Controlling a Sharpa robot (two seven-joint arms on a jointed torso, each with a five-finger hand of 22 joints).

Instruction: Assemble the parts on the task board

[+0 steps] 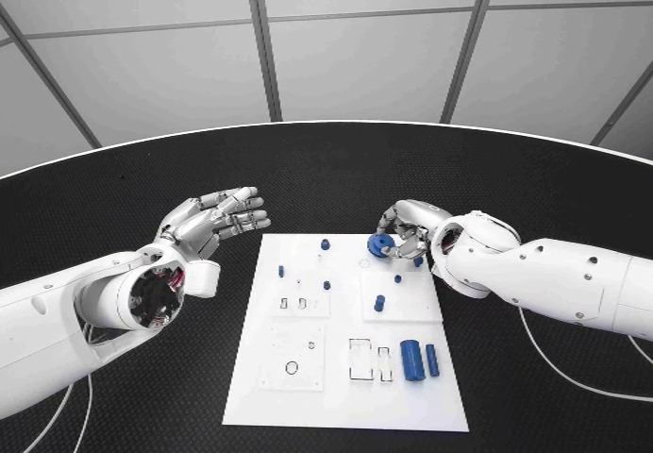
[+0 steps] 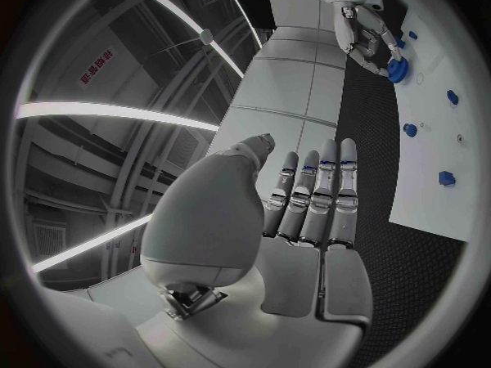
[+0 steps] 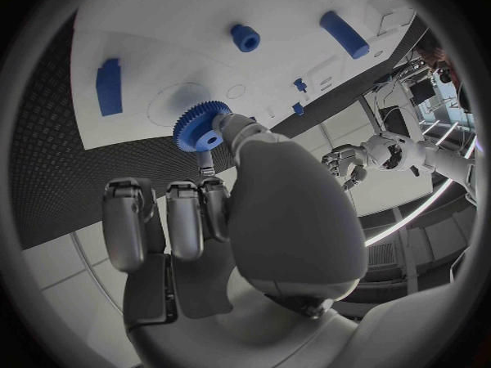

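Observation:
The white task board (image 1: 341,406) lies in the middle of the table. My right hand (image 1: 411,226) pinches a blue gear (image 1: 379,245) between thumb and a finger at the board's far right corner. In the right wrist view the gear (image 3: 200,125) sits at the fingertips of that hand (image 3: 204,213), close over a round outline on the board (image 3: 154,49). My left hand (image 1: 211,222) is raised left of the board, open, fingers straight and together, holding nothing. The left wrist view shows its empty palm (image 2: 307,221), with the gear (image 2: 397,72) and the right hand (image 2: 363,29) far off.
Two blue cylinders (image 1: 411,360) (image 1: 431,359) lie side by side near the board's front right. A small blue piece (image 1: 379,303) lies mid-board. Small blue pegs (image 1: 326,244) (image 1: 280,271) (image 1: 328,284) stand on the far half. Black table (image 1: 163,179) surrounds the board.

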